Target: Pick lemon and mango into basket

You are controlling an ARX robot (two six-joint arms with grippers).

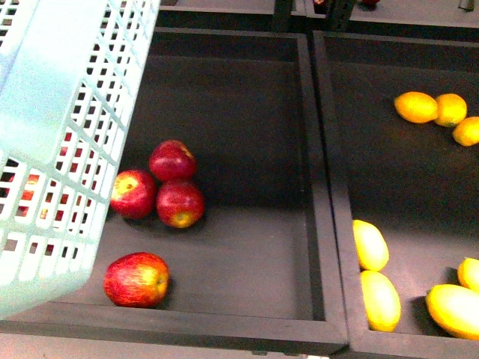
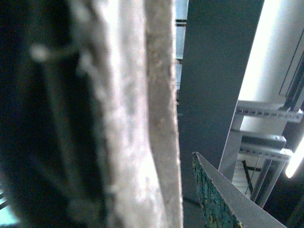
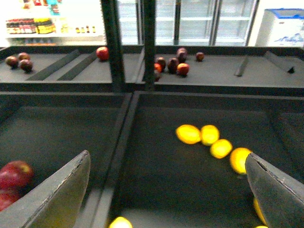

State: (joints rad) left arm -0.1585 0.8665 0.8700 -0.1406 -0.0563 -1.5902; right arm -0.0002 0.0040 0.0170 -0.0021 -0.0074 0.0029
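The turquoise basket (image 1: 52,149) hangs tilted at the left of the front view, over the left tray. My left gripper (image 2: 187,190) is shut on the basket; in the left wrist view a blurred pale part of the basket (image 2: 133,118) fills the picture beside one finger (image 2: 218,199). Three lemons (image 1: 416,107) lie at the far right of the right tray. Several mangoes (image 1: 370,244) lie at its near side. My right gripper (image 3: 166,199) is open and empty, above the right tray, with the lemons (image 3: 209,134) ahead between its fingers (image 3: 61,199). Neither gripper shows in the front view.
Several red apples (image 1: 171,161) lie in the left tray (image 1: 247,112), partly behind the basket. A raised black divider (image 1: 329,194) separates the two trays. Further trays with dark red fruit (image 3: 171,64) and glass-door fridges stand beyond.
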